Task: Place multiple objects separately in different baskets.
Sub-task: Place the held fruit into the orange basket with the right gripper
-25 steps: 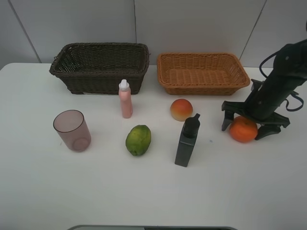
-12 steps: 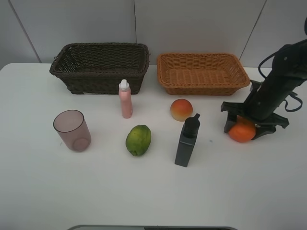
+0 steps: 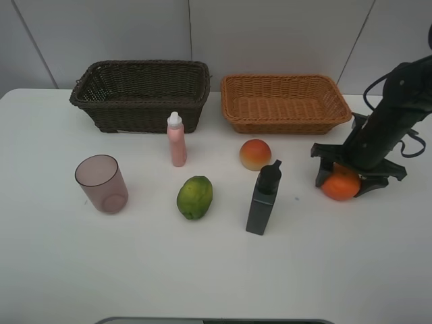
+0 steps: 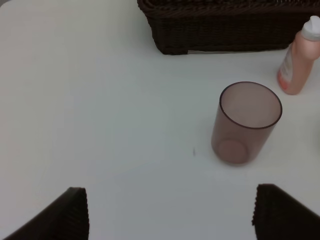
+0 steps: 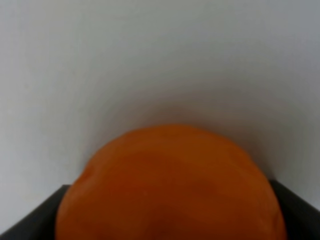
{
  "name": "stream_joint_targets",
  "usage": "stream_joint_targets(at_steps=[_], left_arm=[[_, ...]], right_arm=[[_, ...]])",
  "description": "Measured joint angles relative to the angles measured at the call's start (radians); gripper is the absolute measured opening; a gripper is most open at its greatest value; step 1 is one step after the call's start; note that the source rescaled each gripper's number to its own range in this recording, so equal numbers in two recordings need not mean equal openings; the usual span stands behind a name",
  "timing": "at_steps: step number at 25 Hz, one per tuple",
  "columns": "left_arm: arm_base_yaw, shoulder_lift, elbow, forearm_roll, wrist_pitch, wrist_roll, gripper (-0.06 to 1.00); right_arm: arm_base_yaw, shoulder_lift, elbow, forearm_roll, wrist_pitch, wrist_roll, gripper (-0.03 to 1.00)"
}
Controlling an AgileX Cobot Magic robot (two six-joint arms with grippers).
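My right gripper (image 3: 343,184) is shut on the orange (image 3: 339,186) at the table's right side; the orange fills the right wrist view (image 5: 170,185). My left gripper (image 4: 172,215) is open and empty, a short way from the translucent mauve cup (image 4: 245,122); it is out of the high view. On the table stand the cup (image 3: 101,183), the pink bottle (image 3: 177,140), the green fruit (image 3: 194,197), the peach-like fruit (image 3: 255,154) and the dark bottle (image 3: 263,198). The dark brown basket (image 3: 142,115) and the orange-tan basket (image 3: 283,125) stand at the back, both empty.
The white table (image 3: 216,270) ends against a grey wall behind the baskets. The pink bottle (image 4: 298,65) stands just in front of the dark basket (image 4: 225,35). The right arm's cables hang near the table's right edge.
The right gripper's fingers have closed in on the orange, which shifted slightly left. Since half a second ago nothing has moved.
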Motion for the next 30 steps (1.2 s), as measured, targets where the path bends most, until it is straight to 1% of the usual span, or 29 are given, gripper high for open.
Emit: stream_joint_targets(at_steps=[3,6,8,12,14,16,20,23,27,30], left_arm=[[0.0,0.0,0.0,0.0,0.0,0.0,0.85],[0.0,0.0,0.0,0.0,-0.001,0.0,0.85],[0.0,0.0,0.0,0.0,-0.001,0.0,0.85],[0.0,0.0,0.0,0.0,-0.001,0.0,0.85],[0.0,0.0,0.0,0.0,-0.001,0.0,0.85],[0.0,0.0,0.0,0.0,-0.001,0.0,0.85],[0.0,0.0,0.0,0.0,-0.001,0.0,0.85],[0.0,0.0,0.0,0.0,-0.001,0.0,0.85],[0.0,0.0,0.0,0.0,-0.001,0.0,0.85],[0.0,0.0,0.0,0.0,-0.001,0.0,0.85]], right_arm=[[0.0,-0.02,-0.002,-0.027,0.024,0.0,0.62],[0.0,-0.067,-0.041,-0.06,0.1,-0.002,0.62],[0.0,-0.095,-0.092,-0.073,0.167,-0.021,0.62],[0.005,-0.107,-0.23,-0.087,0.306,-0.106,0.62],[0.017,-0.103,-0.305,-0.085,0.353,-0.136,0.62],[0.031,-0.082,-0.38,-0.084,0.379,-0.148,0.62],[0.07,0.003,-0.539,-0.086,0.408,-0.153,0.62],[0.103,0.074,-0.649,-0.086,0.411,-0.154,0.62],[0.14,0.173,-0.794,-0.086,0.398,-0.154,0.62],[0.154,0.246,-0.88,-0.086,0.364,-0.154,0.62]])
